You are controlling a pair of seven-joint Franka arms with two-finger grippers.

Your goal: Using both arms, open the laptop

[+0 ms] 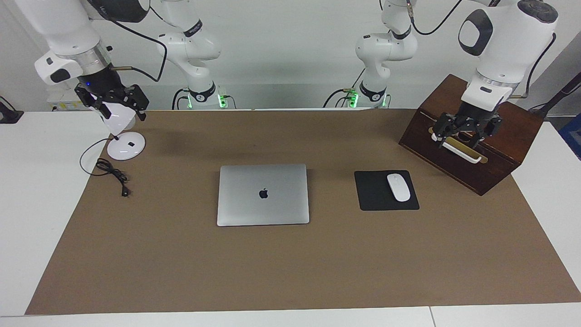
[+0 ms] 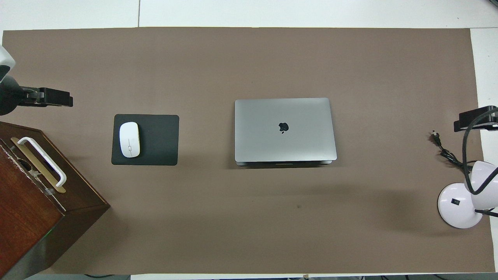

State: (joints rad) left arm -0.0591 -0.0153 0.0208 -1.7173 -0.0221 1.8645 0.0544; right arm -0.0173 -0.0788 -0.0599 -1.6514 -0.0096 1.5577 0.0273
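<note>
The bench is white, with a wide brown mat covering most of it. At the left arm's end stands a dark wooden box with a white handle on its sloping face. The left gripper hangs beside the box; its jaws stand wide apart and hold nothing. The laptop lies shut and flat in the middle of the mat, logo up, with bare mat around all of its edges. Beside it, toward the left arm's end, lies a black mousepad with a white mouse on it. At the right arm's end stands a white desk lamp, its black cable coiled on the mat. The right gripper hangs over the lamp; its jaws are wide open.
</note>
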